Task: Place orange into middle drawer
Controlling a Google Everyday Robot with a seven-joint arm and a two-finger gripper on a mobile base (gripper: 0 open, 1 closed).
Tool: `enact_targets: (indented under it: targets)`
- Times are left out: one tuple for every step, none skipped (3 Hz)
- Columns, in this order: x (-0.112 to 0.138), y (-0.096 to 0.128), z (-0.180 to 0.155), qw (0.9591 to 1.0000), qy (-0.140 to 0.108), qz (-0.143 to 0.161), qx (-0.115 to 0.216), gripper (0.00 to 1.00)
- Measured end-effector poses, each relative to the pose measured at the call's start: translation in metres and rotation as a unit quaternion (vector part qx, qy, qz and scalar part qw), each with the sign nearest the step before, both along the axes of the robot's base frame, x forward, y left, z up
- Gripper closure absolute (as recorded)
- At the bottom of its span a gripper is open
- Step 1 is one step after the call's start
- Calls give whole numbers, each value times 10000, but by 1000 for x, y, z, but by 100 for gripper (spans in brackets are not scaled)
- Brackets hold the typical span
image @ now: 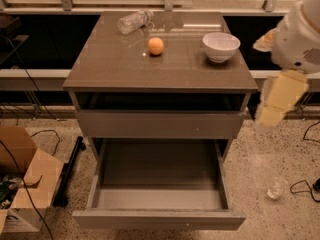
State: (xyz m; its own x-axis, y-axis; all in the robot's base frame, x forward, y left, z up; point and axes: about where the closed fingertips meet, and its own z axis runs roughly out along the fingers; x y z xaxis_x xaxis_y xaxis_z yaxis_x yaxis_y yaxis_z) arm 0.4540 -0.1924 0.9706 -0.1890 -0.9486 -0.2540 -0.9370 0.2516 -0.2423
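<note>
Orange (156, 46): one; pincer (277, 104): one, far right

Can't make out much of the gripper (280, 98), just a pale blurry smear hanging off the right side of the cabinet (115, 59), under the white arm (300, 34) chopped by the right edge. Can't see into the upper drawer (160, 101) (way too dark in there). Lost the back of the middle drawer (160, 219) under that upper front. Only getting part of the cardboard box (25, 184), clipped at the left edge. No clue about the small clear thing (276, 189) on the floor, lower right.
</note>
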Motion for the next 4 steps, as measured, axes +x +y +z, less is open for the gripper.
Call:
enact_targets:
  targets:
    - [32, 47, -4, 9988, -88, 356, 318, 0]
    - [68, 92, -2, 9952, -187, 681, 678, 0]
    - [109, 122, 7, 9915, -309, 839, 947, 0]
    - [108, 121, 6, 9916, -303, 836, 939, 0]
